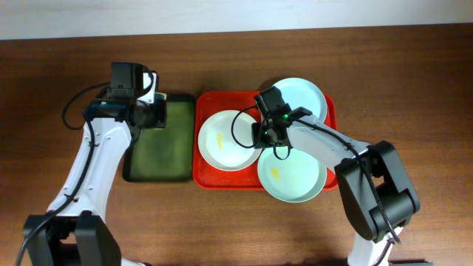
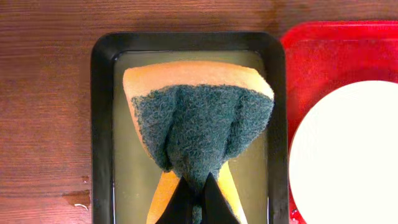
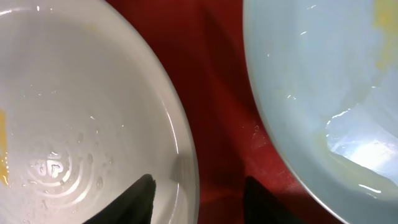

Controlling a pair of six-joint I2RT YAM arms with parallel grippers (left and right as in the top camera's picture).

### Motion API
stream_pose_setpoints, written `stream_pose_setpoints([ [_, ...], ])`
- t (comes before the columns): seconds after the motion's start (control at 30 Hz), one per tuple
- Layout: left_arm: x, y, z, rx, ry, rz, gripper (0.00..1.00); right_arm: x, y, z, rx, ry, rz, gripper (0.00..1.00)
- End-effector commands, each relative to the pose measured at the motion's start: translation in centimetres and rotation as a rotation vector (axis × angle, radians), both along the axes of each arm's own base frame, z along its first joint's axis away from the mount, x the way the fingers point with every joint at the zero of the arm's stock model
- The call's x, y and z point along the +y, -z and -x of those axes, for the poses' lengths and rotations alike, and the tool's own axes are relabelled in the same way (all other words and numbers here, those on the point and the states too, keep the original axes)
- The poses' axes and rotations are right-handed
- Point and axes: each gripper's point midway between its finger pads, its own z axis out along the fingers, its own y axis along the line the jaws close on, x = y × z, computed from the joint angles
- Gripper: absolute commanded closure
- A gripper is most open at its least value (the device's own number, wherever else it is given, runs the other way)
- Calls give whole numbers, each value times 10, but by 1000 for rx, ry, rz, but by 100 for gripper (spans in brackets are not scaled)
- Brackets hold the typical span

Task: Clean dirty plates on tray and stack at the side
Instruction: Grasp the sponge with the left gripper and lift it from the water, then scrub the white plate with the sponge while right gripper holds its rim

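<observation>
Cream plate's (image 3: 93,124) rim between right claw's (image 3: 198,183) spread tips — left claw (image 2: 198,190) pinches sponge (image 2: 199,118).

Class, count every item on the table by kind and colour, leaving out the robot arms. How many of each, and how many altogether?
white plate: 1
pale blue plates: 2
red tray: 1
green tray: 1
sponge: 1
Total: 6
</observation>
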Motion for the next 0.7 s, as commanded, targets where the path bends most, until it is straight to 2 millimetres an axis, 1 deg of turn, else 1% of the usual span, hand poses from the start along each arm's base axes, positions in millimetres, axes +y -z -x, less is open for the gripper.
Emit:
stream_pose_setpoints([
  [0.0,-7,16,-4,36,63,5,100,0,-16,-8,-47,6,-2,53],
  [0.03,-19,21,-3,48,130,50,100,0,-16,-8,-48,6,-2,54],
  [0.07,-23,22,-3,50,141,70,100,0,-17,-9,-51,6,-4,60],
  [0.1,-23,23,-3,52,141,69,100,0,-17,-9,-51,6,-4,71],
  [0.13,-23,23,-3,52,141,70,100,0,-17,-9,-50,6,-4,79],
  [0.17,-23,23,-3,52,141,70,100,0,-17,-9,-50,6,-4,93],
  [0.2,-23,23,-3,52,141,70,100,1,-17,-9,-49,5,-6,96],
  [0.33,-23,23,-3,55,141,70,100,1,-17,-9,-43,25,-17,96],
  [0.53,-23,35,-3,72,140,70,100,1,-27,-8,29,242,-79,96],
  [0.6,-23,35,-3,74,140,70,100,-1,-25,-3,52,248,-71,96],
  [0.67,-23,35,-3,73,140,70,100,-1,-25,-3,54,247,-69,96],
])
